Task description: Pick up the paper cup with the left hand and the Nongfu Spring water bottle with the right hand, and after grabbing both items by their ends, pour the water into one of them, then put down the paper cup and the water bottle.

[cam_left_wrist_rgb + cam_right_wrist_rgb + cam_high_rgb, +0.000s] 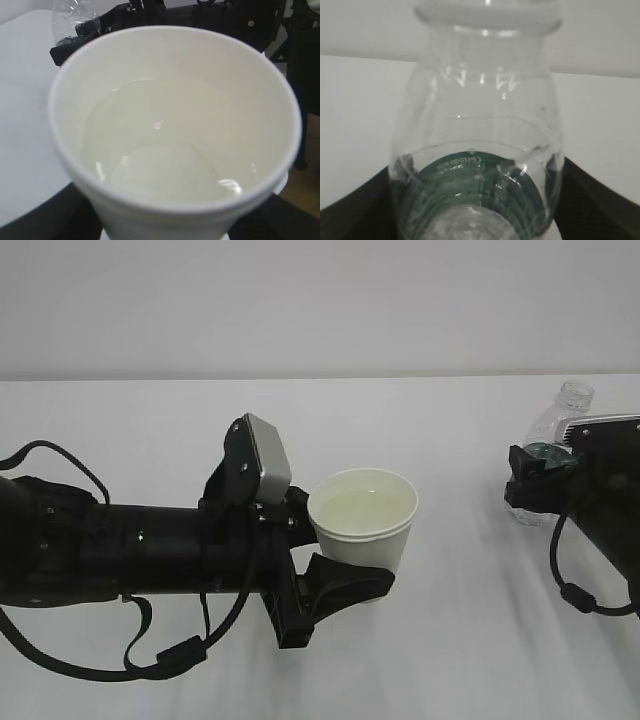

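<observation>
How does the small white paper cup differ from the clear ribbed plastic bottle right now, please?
The white paper cup is opaque, wide-mouthed and holds clear water; the clear ribbed plastic bottle is see-through, narrow-necked and looks empty. The cup sits near the table's middle in the left gripper, the bottle at the right edge in the right gripper. Both stand upright.

The paper cup point(362, 523) was matt white paper, smooth inside. The C'estbon water bottle point(553, 440) was clear, glossy ribbed plastic. The desk point(450, 640) looked matt white and smooth.
</observation>
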Available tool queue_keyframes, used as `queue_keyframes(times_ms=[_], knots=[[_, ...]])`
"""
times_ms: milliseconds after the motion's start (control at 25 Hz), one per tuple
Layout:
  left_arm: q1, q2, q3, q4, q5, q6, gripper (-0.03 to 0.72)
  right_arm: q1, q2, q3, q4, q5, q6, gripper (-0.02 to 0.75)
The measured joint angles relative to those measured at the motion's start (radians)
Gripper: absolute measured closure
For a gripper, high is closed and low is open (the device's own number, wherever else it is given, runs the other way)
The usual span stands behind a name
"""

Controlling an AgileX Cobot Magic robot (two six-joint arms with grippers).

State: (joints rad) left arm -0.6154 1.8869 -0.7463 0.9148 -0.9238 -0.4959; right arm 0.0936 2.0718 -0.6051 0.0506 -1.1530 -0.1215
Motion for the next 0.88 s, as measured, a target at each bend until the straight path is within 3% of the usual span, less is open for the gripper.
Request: queue_keyframes(times_ms=[880], knots=[[0.0, 0.0, 0.0, -0.003, 0.002, 0.0, 0.216, 0.0, -0.099, 0.099, -0.045, 0.0, 0.0, 0.128]])
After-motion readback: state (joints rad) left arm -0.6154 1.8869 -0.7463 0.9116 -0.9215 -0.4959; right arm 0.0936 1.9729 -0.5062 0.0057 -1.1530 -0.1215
